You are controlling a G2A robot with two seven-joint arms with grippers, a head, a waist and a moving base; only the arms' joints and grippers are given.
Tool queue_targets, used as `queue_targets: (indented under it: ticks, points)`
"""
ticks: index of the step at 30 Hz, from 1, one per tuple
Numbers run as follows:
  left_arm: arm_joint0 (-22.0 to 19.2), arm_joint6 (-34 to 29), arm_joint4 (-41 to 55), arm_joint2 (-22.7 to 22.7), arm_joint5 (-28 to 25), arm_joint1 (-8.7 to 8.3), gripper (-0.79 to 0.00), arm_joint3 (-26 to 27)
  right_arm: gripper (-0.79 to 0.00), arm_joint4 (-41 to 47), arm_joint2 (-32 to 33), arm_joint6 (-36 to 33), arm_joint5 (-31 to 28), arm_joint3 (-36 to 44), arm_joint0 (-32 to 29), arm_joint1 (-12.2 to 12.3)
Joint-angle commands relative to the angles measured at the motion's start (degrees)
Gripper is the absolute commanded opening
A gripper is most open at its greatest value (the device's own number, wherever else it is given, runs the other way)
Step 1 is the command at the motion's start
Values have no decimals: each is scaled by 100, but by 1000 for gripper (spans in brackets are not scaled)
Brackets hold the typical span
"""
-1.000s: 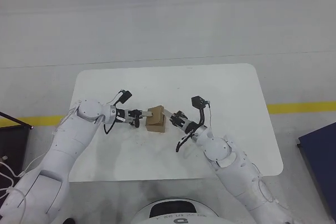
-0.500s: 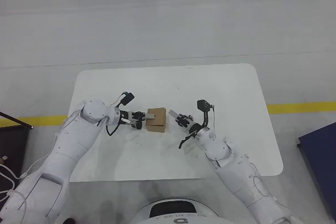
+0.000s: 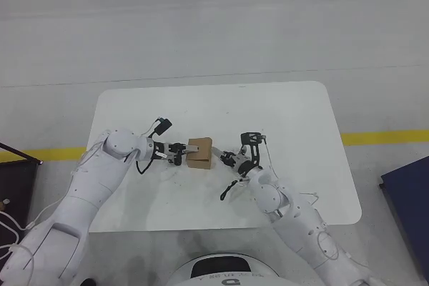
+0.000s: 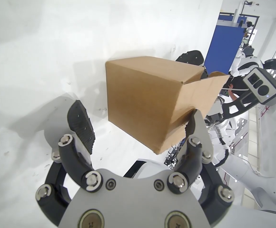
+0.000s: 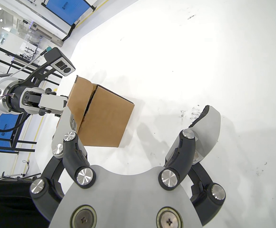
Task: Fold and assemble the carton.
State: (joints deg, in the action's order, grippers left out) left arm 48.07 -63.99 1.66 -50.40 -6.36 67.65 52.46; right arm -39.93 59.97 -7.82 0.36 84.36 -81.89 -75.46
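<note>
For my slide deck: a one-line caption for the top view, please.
Left gripper and right gripper, both open, flank a brown carton on the white table.

carton (image 3: 200, 152) flanked by left tool (image 3: 189, 149) and right tool (image 3: 219, 153), far table (image 3: 286, 114) passable

Carton (image 3: 200, 152) on table (image 3: 286, 114), near middle, slightly toward table's left edge. Left gripper (image 3: 189, 150) at carton's left side: one finger (image 4: 198, 131) touching carton's edge, other finger off to side, apart from carton. Right gripper (image 3: 222, 154) just beside carton's right side. Carton between both grippers. Floor stripe (image 3: 393, 136) runs out beyond table, left and right.
</note>
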Motion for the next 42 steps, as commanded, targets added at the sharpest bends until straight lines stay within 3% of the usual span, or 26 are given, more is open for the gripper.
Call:
queue_targets:
  ticks: [1, 42]
  points:
    - [12, 1, 6, -15, -2, -5, 0, 10, 0, -40, -17, -33, 17, -5, 12, -4]
    - [-20, -82, 122, -61, -158, 14, 0, -14, -15, -279, -295, -469, 237, -55, 248, -128]
